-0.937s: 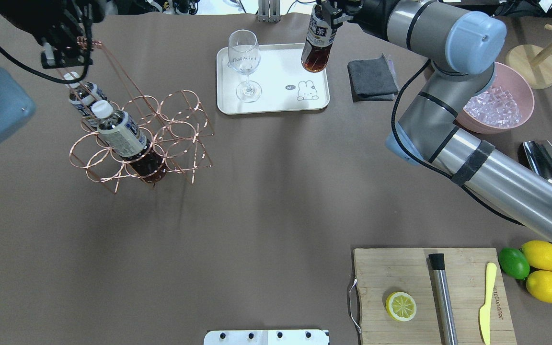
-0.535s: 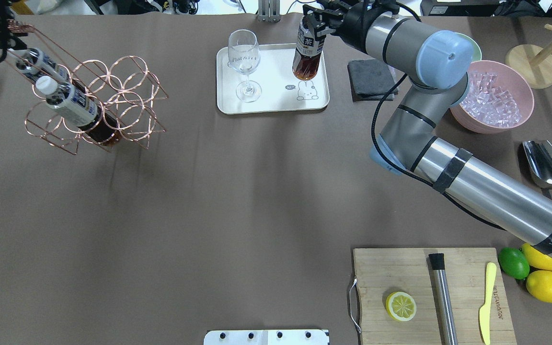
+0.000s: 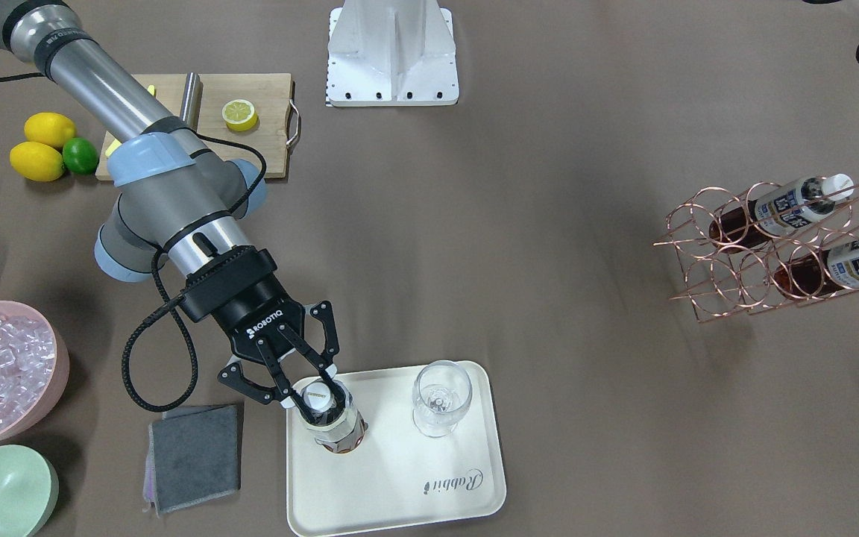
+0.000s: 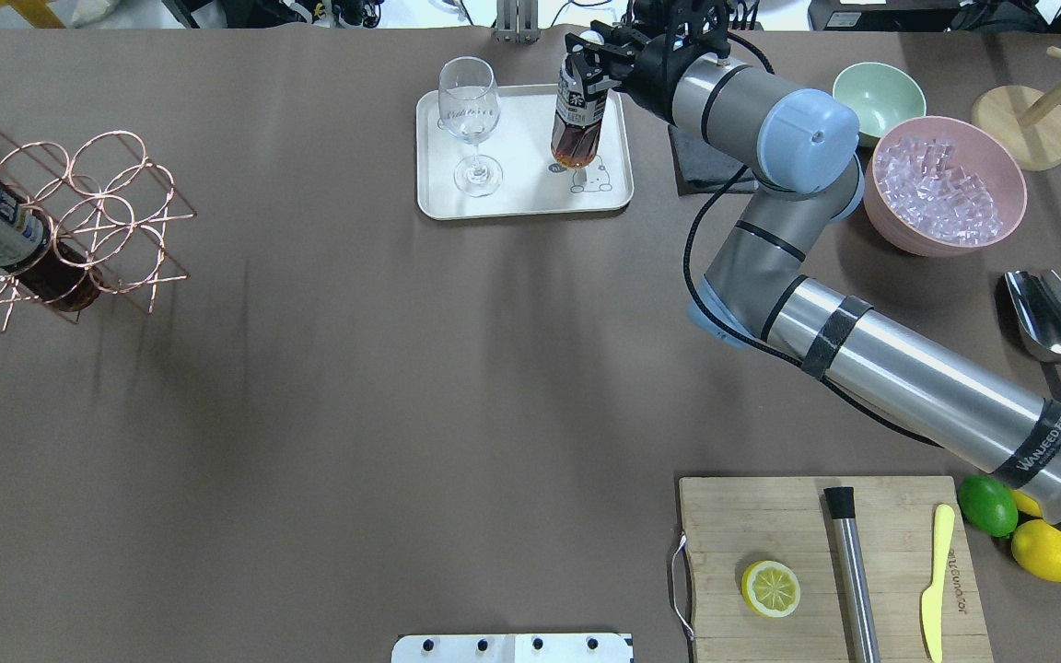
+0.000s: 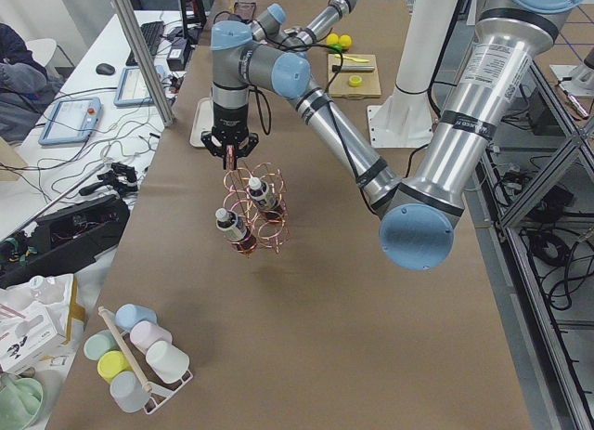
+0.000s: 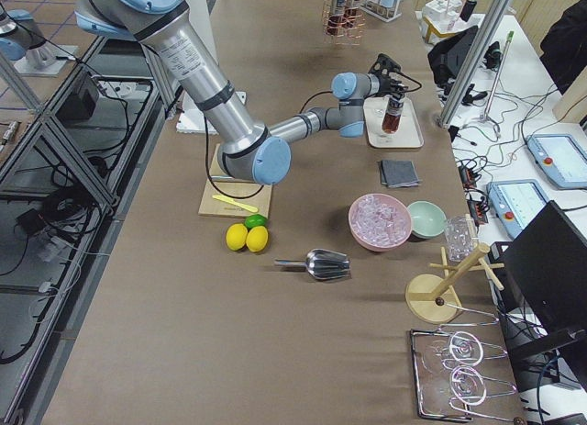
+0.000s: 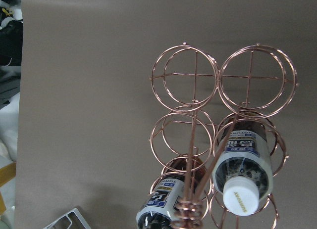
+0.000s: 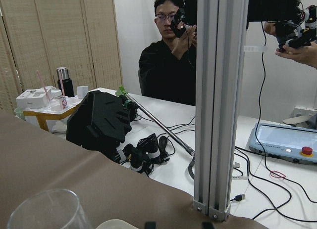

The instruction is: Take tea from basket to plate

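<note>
My right gripper (image 3: 316,398) is shut on the white cap of a tea bottle (image 3: 338,431). It holds the bottle upright on the plate (image 3: 400,485), next to the stemmed glass (image 3: 441,397). Overhead, the bottle (image 4: 577,120) stands at the plate's (image 4: 530,195) right side by the bear drawing. I cannot tell whether its base rests on the plate. My left gripper (image 5: 230,149) holds the copper wire basket (image 5: 255,212) by its top handle, tilted. The basket (image 4: 79,221) is at the table's far left with two tea bottles (image 3: 787,209) (image 3: 851,261) in it. They also show in the left wrist view (image 7: 242,164).
A grey cloth (image 3: 194,455) lies beside the plate. A pink bowl of ice (image 4: 945,184), a green bowl (image 4: 867,92) and a metal scoop (image 4: 1051,318) sit at the right. A cutting board (image 4: 798,525) with a lemon half, and lemons (image 4: 1051,551), are at the near right.
My left arm has carried the basket with its two bottles further left, to the view's edge. My right gripper has brought the tea bottle down and left over the plate.
</note>
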Controlling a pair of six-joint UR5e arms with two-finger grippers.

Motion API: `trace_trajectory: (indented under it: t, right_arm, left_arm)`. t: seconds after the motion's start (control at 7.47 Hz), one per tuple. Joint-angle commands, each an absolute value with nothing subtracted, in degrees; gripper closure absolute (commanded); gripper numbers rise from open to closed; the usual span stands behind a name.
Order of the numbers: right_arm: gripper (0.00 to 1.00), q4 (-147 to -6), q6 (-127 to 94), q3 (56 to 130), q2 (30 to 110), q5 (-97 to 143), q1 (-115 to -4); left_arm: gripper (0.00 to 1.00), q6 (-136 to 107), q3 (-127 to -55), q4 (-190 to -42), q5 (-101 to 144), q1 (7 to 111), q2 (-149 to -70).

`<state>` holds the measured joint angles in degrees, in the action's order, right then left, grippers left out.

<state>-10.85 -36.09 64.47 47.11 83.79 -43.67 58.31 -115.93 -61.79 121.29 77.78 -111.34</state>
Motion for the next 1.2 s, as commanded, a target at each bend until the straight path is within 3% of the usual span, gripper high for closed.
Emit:
trace_trajectory:
  t: [0.0, 0.27, 0.4, 0.54, 1.07]
  right_arm:
    - [1.0, -10.1, -36.0, 62.3, 46.6, 83.0, -43.0]
    - [1.0, -10.1, -36.1, 62.1, 46.5, 82.5, -42.5]
    - [0.2, -10.2, -36.4, 62.0, 46.5, 82.5, -42.5]
    - [0.0, -10.2, -36.4, 61.5, 46.2, 82.5, -42.5]
    - [0.0, -10.5, -36.7, 63.7, 46.1, 83.0, -42.5]
  left_arm:
    - [1.0, 65.9, -115.8, -61.7, 118.6, 80.6, -107.9]
    - [1.0, 67.9, -114.9, -62.2, 118.2, 81.0, -106.5]
    - [1.0, 68.2, -113.0, -65.1, 118.2, 81.1, -105.3]
    - [1.0, 68.2, -111.1, -66.0, 118.2, 81.4, -105.3]
    - [1.0, 68.2, -108.0, -70.0, 115.2, 81.5, -105.3]
